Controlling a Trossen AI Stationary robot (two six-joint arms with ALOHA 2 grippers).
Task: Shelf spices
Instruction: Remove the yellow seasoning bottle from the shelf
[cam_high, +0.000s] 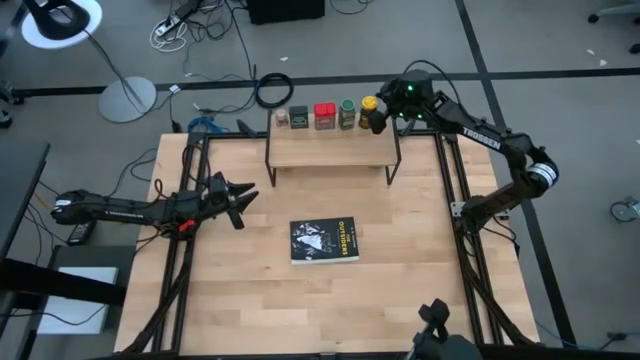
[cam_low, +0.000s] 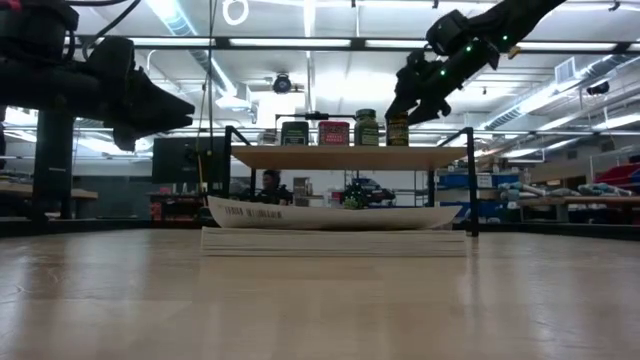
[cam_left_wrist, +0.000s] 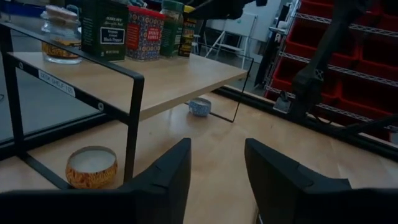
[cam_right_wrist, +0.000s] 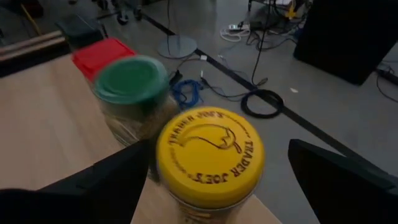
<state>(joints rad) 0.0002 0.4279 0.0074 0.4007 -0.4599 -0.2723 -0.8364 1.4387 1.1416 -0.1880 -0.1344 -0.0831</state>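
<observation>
Several spices stand in a row on their bases along the far edge of the shelf (cam_high: 330, 150): a pale jar (cam_high: 281, 117), a dark tin (cam_high: 299, 117), a red tin (cam_high: 324, 116), a green-topped jar (cam_high: 347, 113) and a yellow-topped jar (cam_high: 369, 110). My right gripper (cam_right_wrist: 219, 148) is open at the row's right end, slanting down. Its fingers stand on either side of the yellow-topped jar (cam_right_wrist: 208, 155), with a clear gap on one side. My left gripper (cam_left_wrist: 217, 180) is open and level over the table's left part (cam_high: 245, 195), holding nothing.
A flat black book (cam_high: 324, 241) lies mid-table in front of the shelf. Under the shelf sit a round candle tin (cam_left_wrist: 91, 167) and a small blue-white bowl (cam_left_wrist: 200, 106). Black frame rails (cam_high: 450, 200) run along the table's sides.
</observation>
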